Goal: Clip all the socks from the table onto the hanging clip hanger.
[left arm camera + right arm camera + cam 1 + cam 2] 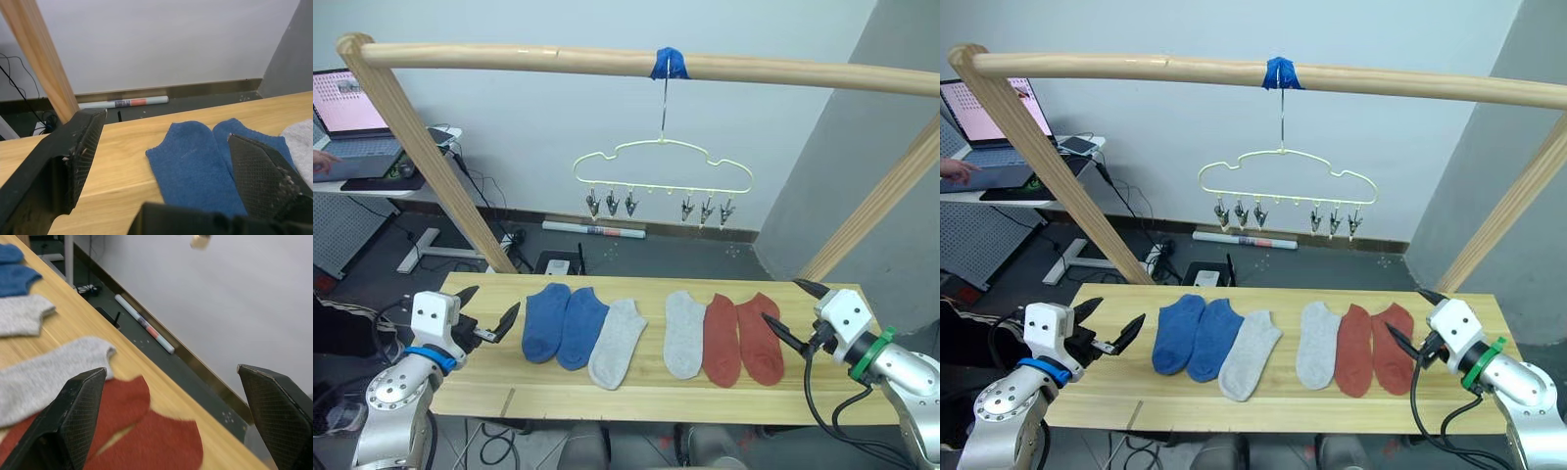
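- Six socks point(646, 338) lie in a row on the surface point(636, 397), below the hanger point(661, 166); none clipped yet.
- My left end effector point(489, 318), spread and empty, sits just left of the blue sock point(546, 321); I should pinch its cuff edge.
- My right end effector point(793, 308), also spread, waits just right of the red sock point(759, 338).

6 socks point(628, 338) on wooden table point(558, 397)

6 soft, matt knit socks point(636, 338) lie on a table point(499, 387) of pale, smooth wooden planks. The cream clip hanger point(661, 162) carries shiny metal clips point(610, 204). Cross-hatched texture covers the matt black fingers point(73, 421) of the right gripper point(787, 311).
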`<control>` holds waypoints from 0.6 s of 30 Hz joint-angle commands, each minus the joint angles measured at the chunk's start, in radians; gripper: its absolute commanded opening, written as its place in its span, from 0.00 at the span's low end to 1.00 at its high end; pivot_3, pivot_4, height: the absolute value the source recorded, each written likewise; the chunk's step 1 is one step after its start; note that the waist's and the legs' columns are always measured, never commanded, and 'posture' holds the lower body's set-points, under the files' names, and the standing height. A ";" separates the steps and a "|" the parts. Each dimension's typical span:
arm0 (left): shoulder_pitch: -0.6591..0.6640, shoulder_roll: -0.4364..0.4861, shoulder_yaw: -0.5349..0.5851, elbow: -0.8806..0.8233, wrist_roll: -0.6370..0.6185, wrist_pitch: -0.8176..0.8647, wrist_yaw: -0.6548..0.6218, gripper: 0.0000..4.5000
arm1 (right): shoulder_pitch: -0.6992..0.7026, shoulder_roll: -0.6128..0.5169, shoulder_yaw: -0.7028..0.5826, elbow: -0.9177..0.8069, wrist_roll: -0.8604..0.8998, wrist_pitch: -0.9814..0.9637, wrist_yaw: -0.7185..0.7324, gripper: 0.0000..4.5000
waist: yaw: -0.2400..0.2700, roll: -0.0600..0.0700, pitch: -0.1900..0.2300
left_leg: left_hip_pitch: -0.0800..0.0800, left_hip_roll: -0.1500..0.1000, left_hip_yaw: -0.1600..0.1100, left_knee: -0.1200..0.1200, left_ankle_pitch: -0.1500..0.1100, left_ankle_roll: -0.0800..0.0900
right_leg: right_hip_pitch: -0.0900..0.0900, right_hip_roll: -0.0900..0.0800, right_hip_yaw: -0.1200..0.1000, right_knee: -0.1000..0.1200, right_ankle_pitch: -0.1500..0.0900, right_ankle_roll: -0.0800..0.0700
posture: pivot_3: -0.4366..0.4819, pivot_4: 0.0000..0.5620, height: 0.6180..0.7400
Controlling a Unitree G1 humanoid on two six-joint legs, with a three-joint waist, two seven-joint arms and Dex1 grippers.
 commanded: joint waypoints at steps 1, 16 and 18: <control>-0.020 0.002 0.034 -0.089 -0.024 0.027 0.029 1.00 | -0.025 -0.016 0.016 -0.136 0.049 0.052 0.021 1.00 | -0.001 0.000 0.019 | -0.001 0.000 -0.001 0.000 0.000 0.000 | 0.000 0.000 0.000 0.000 0.000 0.000 | 0.35 0.43 0.93; -0.165 -0.044 -0.031 -0.326 -0.141 0.253 0.064 0.52 | -0.158 -0.030 0.119 -0.283 0.123 0.129 0.104 1.00 | -0.002 -0.008 0.105 | -0.003 0.000 -0.002 0.000 0.000 0.000 | -0.002 0.000 -0.001 0.000 0.001 0.006 | 0.33 0.54 0.93; -0.215 -0.043 -0.043 -0.315 -0.128 0.250 0.063 0.52 | -0.178 -0.030 0.129 -0.270 0.125 0.121 0.117 1.00 | -0.002 -0.008 0.112 | -0.003 0.000 -0.002 0.000 0.000 0.000 | -0.002 0.000 -0.001 0.000 0.002 0.007 | 0.33 0.55 0.93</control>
